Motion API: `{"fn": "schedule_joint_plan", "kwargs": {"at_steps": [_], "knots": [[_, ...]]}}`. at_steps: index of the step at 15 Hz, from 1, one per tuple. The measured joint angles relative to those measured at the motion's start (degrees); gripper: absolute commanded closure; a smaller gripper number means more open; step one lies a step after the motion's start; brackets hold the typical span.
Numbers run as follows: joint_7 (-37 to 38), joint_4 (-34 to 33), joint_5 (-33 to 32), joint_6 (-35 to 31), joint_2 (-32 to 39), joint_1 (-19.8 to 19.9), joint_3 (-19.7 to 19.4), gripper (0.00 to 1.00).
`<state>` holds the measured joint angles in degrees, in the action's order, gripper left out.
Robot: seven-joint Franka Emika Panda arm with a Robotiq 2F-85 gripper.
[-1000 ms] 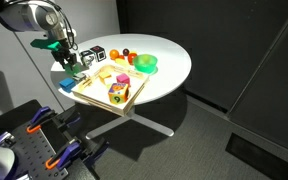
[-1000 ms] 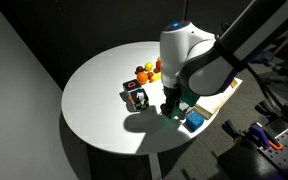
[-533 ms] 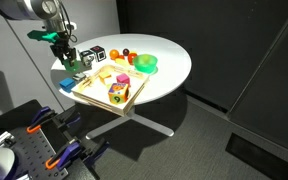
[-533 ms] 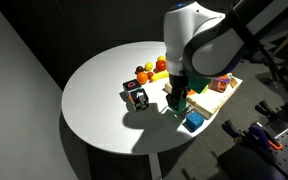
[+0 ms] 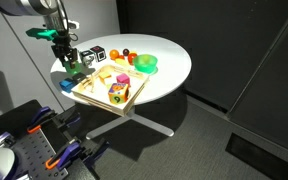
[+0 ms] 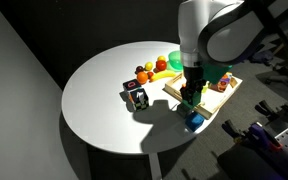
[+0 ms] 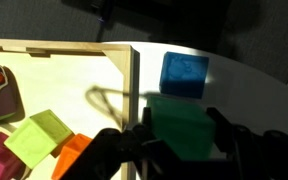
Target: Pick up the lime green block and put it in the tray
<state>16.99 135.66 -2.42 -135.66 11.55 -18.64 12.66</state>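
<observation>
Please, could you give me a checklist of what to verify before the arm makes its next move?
1. Grip: gripper shut on the lime green block: ok.
2. Block lifted off the table: ok.
3. Block above the tray: not ok, it hangs just outside the rim, over the table.
4. Blue block out of the way: ok, it lies on the table, close beside the tray.
5. Bare floor in the tray just inside the rim: ok.
6. Clearance of the block above the rim: cannot tell.
</observation>
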Motion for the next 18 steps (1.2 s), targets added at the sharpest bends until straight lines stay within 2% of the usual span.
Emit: {"fn": "schedule_joint_plan", "kwargs": {"at_steps": [9,10,11,13,15,18], "knots": [[0.0,4.1,2.2,-0.5,-0.9,5.9,-3.0,0.68],[0.0,4.3,2.2,-0.6,-1.0,6.2,-3.4,0.39],[0.1,4.4,2.2,-1.0,-1.0,6.5,-3.7,0.17],[0.5,4.9,2.2,-2.2,-1.2,6.7,-4.3,0.14],[0.8,5.6,2.2,-3.3,-1.6,6.6,-4.3,0.00],[0.8,6.6,2.2,-4.6,-2.7,6.4,-4.1,0.00]]}}
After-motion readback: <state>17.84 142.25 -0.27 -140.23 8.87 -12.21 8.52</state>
